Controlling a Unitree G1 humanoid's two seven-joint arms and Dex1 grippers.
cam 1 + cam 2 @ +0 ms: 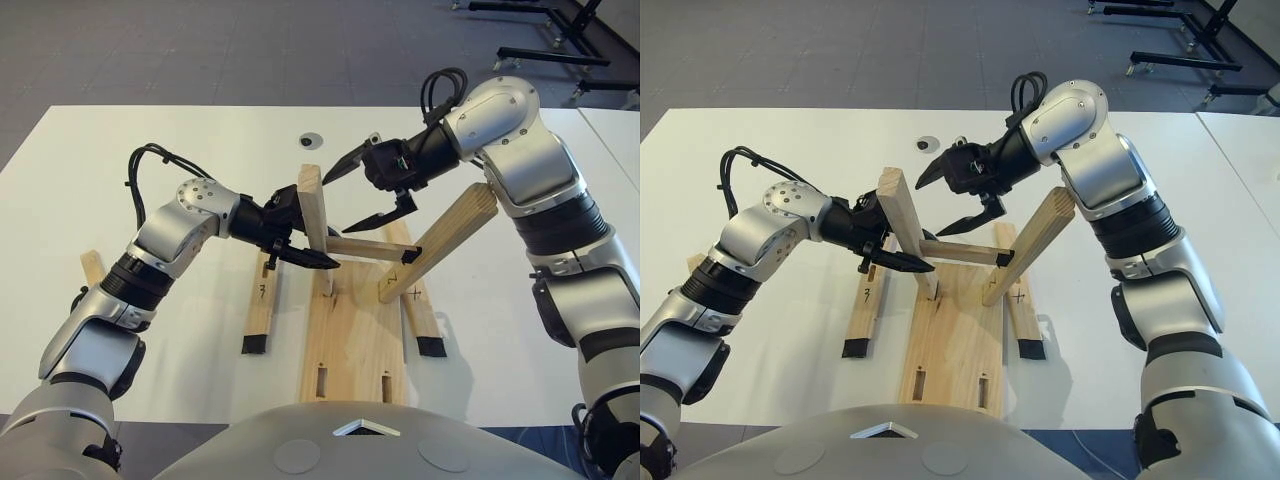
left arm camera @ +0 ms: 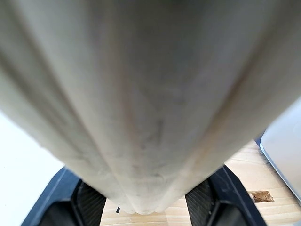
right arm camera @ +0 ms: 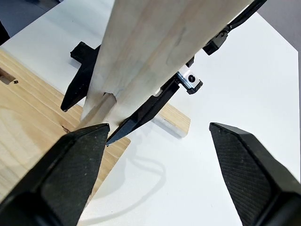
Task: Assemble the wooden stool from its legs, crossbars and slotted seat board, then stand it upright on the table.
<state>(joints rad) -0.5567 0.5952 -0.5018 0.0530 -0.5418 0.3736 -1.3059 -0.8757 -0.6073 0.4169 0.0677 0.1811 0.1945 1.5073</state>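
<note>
The slotted seat board (image 1: 350, 340) lies flat on the white table. One wooden leg (image 1: 314, 215) stands upright in it, and my left gripper (image 1: 308, 235) is shut on that leg about halfway up. A thin crossbar (image 1: 365, 248) runs from this leg to a second leg (image 1: 450, 240), which leans tilted on the board's right side. My right gripper (image 1: 337, 203) hangs open just above the crossbar, beside the upright leg's top, holding nothing. The right wrist view has the upright leg (image 3: 160, 47) close ahead, with wide-apart fingers (image 3: 70, 174).
Two more legs with black feet lie flat on either side of the board, one left (image 1: 260, 310) and one right (image 1: 415, 310). A short wooden piece (image 1: 92, 266) lies at the far left. A round grommet (image 1: 312, 141) sits in the table behind.
</note>
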